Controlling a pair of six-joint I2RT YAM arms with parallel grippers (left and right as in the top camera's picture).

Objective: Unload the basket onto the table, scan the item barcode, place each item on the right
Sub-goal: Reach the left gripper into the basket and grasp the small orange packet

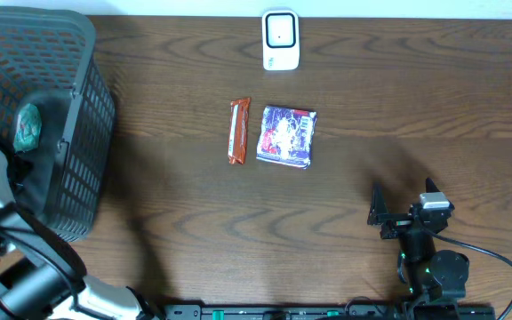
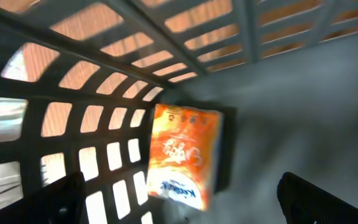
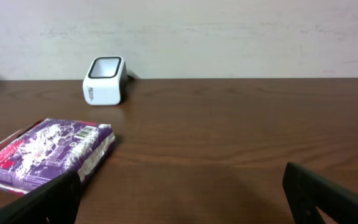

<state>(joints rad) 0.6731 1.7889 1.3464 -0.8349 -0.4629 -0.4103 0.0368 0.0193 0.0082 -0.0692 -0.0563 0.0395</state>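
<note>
- Basket [image 1: 92, 133] at the table's left edge. The left arm reaches into it, and a green item [image 1: 28, 127] lies inside, too small to identify.
- Left gripper [image 2: 191, 208]: fingers spread wide with nothing between them, hovering over an orange packet [image 2: 182, 155] lying flat on the basket floor. That one is probably about to be grasped.
- Right gripper [image 3: 185, 205]: jaws fully apart and empty, raised over the table on the right side, well apart from the items.
- Purple packet [image 1: 286, 136]: flat on the table at mid-table, just beside the red bar. It looks light, soft and crinkly, with slick film. Best pinched across the short sides at one edge, since a middle grip may buckle it. Barcode not visible.
- Scanner [image 1: 281, 40]: white, upright at the back edge, window facing forward.
- Red bar [image 1: 239, 131]: a thin wrapped stick, likely light and stiffer. Grip across its narrow width.
</note>
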